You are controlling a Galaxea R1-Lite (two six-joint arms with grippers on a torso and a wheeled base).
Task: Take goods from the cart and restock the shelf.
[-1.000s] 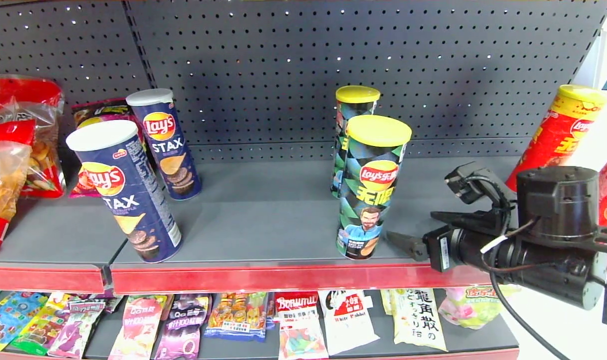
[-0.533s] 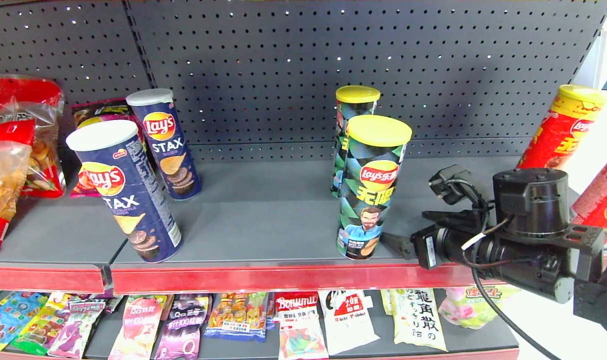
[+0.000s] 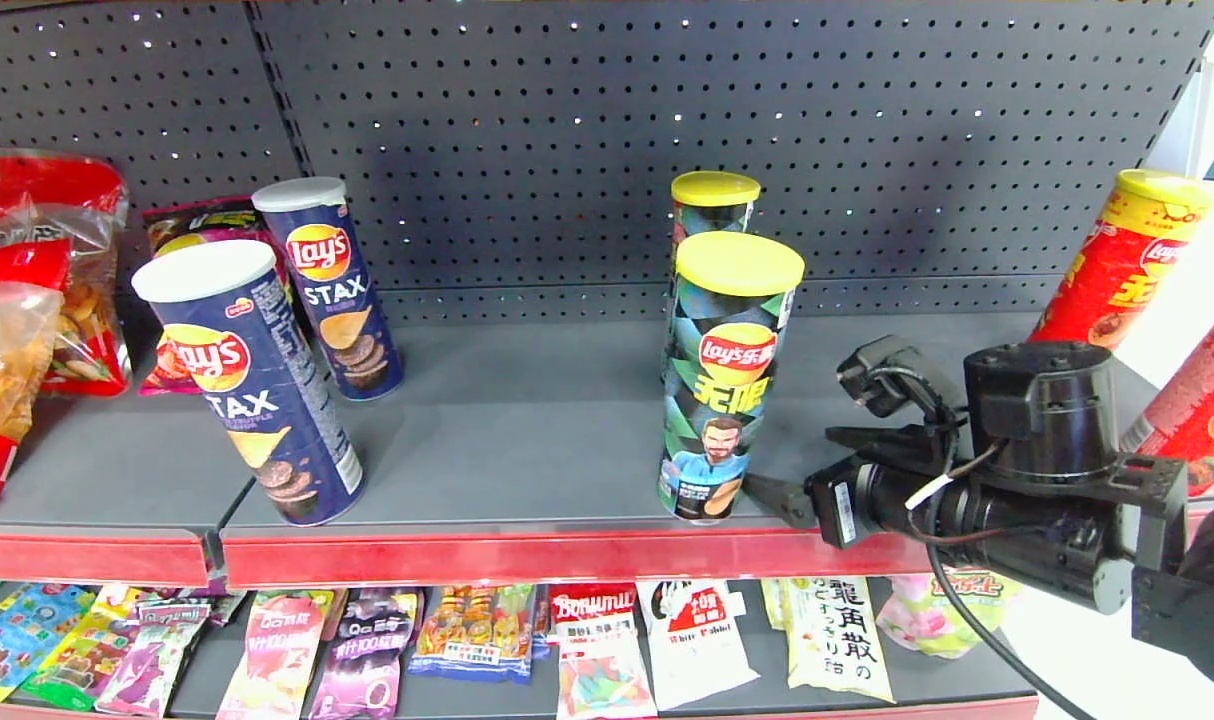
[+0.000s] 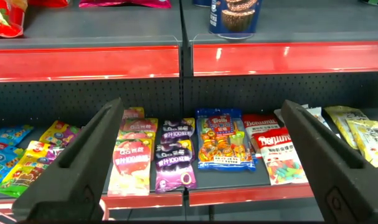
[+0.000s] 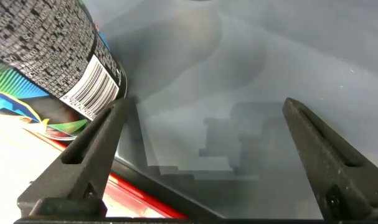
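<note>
A green chip can with a yellow lid [image 3: 727,380] stands near the front edge of the grey upper shelf [image 3: 527,440]. A second one [image 3: 712,200] stands right behind it. My right gripper [image 3: 797,465] is open at the front can's base, on its right side. The near finger [image 5: 95,155] lies against the can's lower wall [image 5: 51,50], and nothing sits between the fingers. My left gripper [image 4: 202,106] is open and empty, held in front of the lower shelf of candy bags [image 4: 176,162].
Two blue chip cans [image 3: 252,380] [image 3: 332,285] stand at the shelf's left, with snack bags [image 3: 27,280] beyond them. Red cans [image 3: 1122,255] [image 3: 1202,400] lean at the far right. Bare shelf lies between the blue and green cans. A red lip [image 3: 527,555] runs along the front.
My right arm has moved left along the shelf front. The front green can has slid a little to the left with the finger against it.
</note>
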